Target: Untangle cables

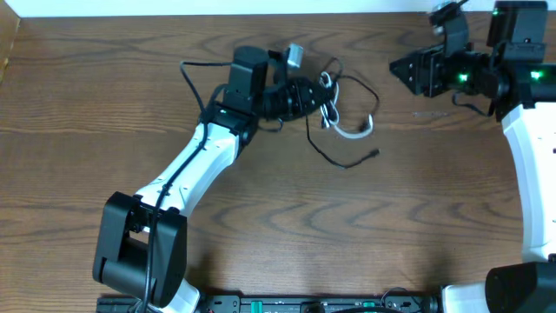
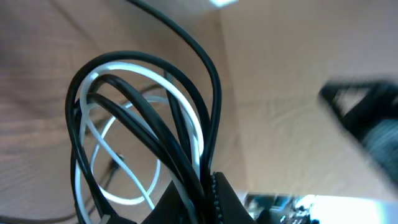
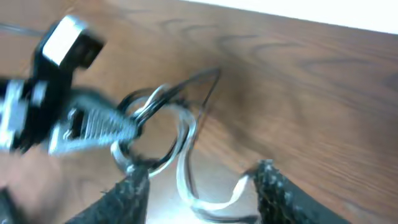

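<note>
Apart from the job itself, what I have on screen is mostly the counter [image 1: 347, 226]. It is dark brown wood with a long wavy grain, and it spreads under and all around the left pincer [image 1: 325, 99] and the right pincer [image 1: 393, 67]. Beyond both pincers, along the counter's far edge, runs a plain white band [image 1: 217, 7]. Well behind the pincers, at the near edge, I see a black strip with small green marks [image 1: 304, 304].
</note>
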